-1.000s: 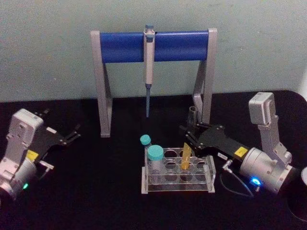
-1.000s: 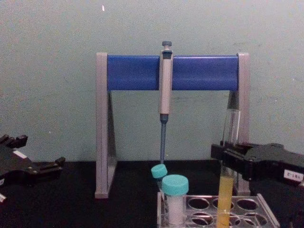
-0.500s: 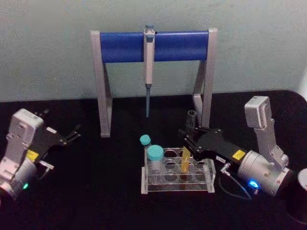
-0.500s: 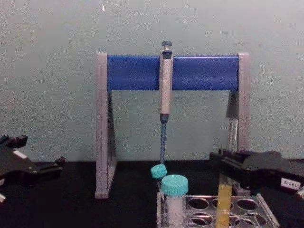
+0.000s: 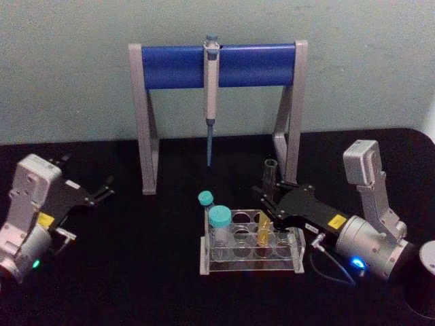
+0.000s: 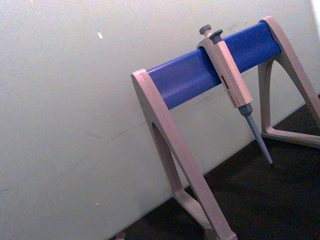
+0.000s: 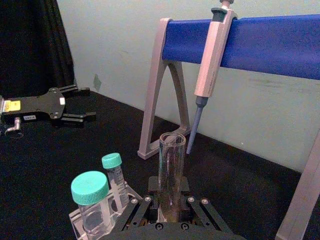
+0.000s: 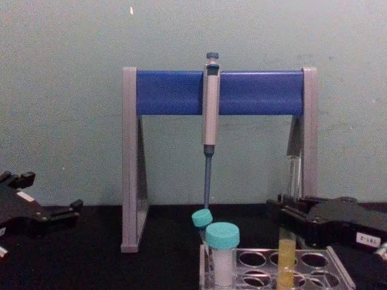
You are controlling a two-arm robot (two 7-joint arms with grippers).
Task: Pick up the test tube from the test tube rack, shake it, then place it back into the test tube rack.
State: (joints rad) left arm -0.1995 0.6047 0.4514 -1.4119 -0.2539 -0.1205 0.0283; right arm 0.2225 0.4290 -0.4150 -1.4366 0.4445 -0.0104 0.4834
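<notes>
My right gripper (image 5: pixel 272 201) is closed on the test tube (image 8: pixel 290 232), which stands almost upright between my fingers (image 7: pixel 172 209) with its yellow lower part already down in a hole of the test tube rack (image 5: pixel 297 246); my left gripper (image 5: pixel 102 191) rests open, well apart on the table. I judge that the risk is releasing too early. If the round bottom is not fully seated, the glass can tip, knock the teal-capped vial (image 8: pixel 222 252) beside it, or spill its liquid.
</notes>
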